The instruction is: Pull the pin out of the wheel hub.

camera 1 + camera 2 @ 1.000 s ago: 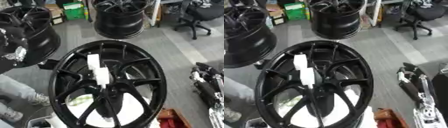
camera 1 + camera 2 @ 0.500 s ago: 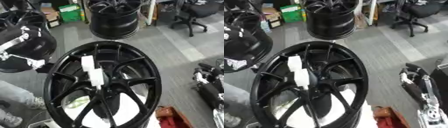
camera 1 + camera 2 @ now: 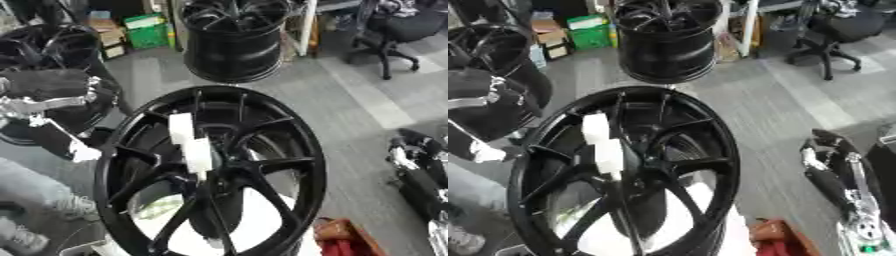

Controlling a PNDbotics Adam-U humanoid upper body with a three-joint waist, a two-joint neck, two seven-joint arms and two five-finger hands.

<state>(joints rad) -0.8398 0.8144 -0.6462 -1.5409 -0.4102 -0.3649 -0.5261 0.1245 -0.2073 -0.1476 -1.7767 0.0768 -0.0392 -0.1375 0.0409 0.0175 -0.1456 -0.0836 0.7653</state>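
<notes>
The black wheel hub (image 3: pixel 210 170) lies nearly flat, face up, so its centre bore is exposed; the white pin (image 3: pixel 191 145) sits in that centre, its upper end rising above the bore, untouched, so extraction is judged not yet begun. The left hand (image 3: pixel 52 117) is left of the hub near the rim, the right hand (image 3: pixel 833 175) well right of it; finger state of both cannot be determined.

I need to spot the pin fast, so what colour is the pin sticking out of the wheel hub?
White: the pin stands out against the black wheel, clearest in the left eye view.
</notes>
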